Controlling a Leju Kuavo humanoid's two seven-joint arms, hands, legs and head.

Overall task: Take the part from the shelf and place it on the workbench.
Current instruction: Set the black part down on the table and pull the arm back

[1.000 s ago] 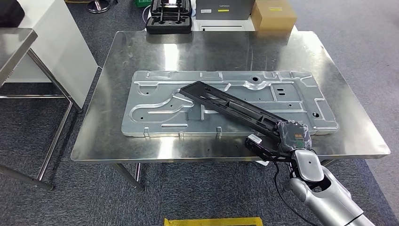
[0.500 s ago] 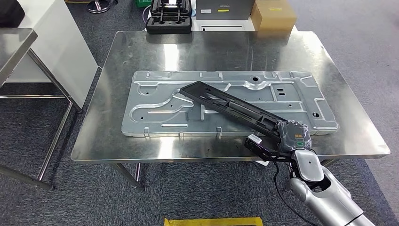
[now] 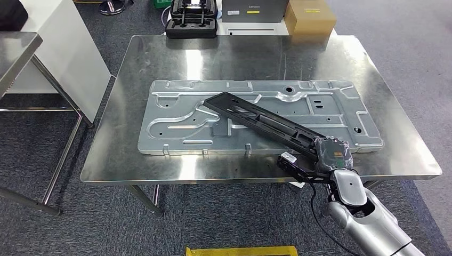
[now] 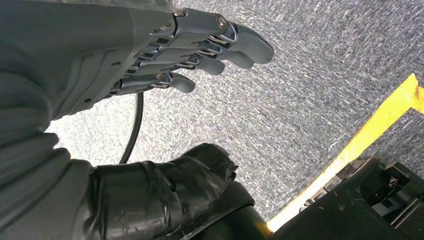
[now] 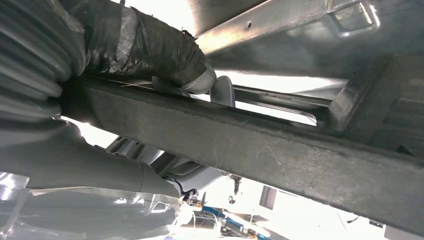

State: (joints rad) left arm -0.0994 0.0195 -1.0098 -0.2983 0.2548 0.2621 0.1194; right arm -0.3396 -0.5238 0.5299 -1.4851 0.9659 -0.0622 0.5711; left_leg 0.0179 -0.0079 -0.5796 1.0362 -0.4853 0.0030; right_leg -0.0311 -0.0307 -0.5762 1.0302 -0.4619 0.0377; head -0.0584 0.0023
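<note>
Comparing with a second ago, nothing has shifted: the right hand (image 3: 331, 156) still grips the near end of the long black plastic bracket (image 3: 256, 120), which lies diagonally across the embossed grey sheet-metal panel (image 3: 176, 114) on the steel workbench (image 3: 160, 58). Placement looks done; release remains. Right wrist view shows thumb (image 5: 150, 47) clamped over the bracket's edge; left wrist view shows the left hand (image 4: 200, 47) hanging, fingers apart, holding nothing, over grey carpet (image 4: 310, 100).

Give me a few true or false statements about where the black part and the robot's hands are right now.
1. The right hand grips the long black part. True.
2. The black part lies across the grey metal panel. True.
3. The left hand holds the part's other end. False: it hangs empty over the carpet, fingers apart.
4. The cardboard box sits on the workbench. False: it stands beyond the far edge.
</note>
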